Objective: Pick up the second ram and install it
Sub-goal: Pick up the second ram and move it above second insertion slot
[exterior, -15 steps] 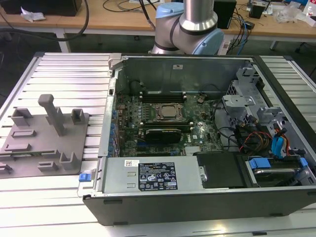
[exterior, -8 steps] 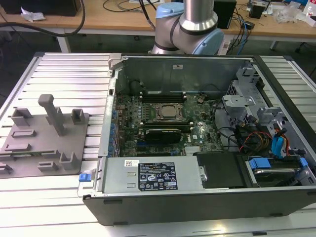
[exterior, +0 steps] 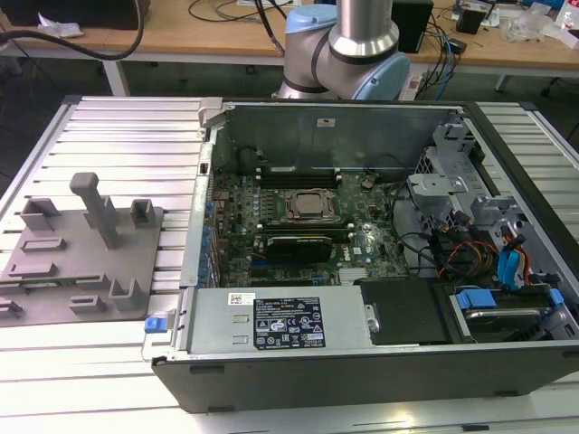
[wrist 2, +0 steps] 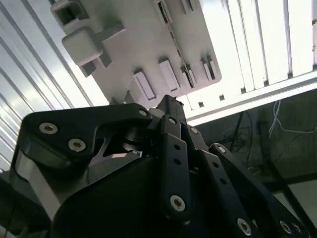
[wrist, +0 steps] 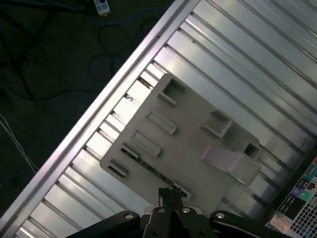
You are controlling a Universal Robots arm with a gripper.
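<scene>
The second ram (wrist: pixel 148 167) stands on edge in a slot of the grey fixture plate (wrist: pixel 193 148), showing as a thin dark-green strip. My gripper (wrist: pixel 168 197) hangs high above the plate, near one end of the strip and clear of it. Its black fingertips are pressed together with nothing between them. In the second wrist view the gripper (wrist 2: pixel 168 103) points at the same plate (wrist 2: pixel 124 44), where the ram (wrist 2: pixel 171 32) is a narrow line. In the exterior view the fixture plate (exterior: pixel 63 271) lies on the ribbed table at the exterior view's left, beside the open computer case (exterior: pixel 362 226).
The motherboard with its processor socket (exterior: pixel 306 206) lies inside the case, with memory slots on both sides of the socket. A power supply (exterior: pixel 280 321), drive bays and cables fill the case's near and right parts. The plate carries a tall upright post (exterior: pixel 95 208). The arm's base (exterior: pixel 348 45) stands behind the case.
</scene>
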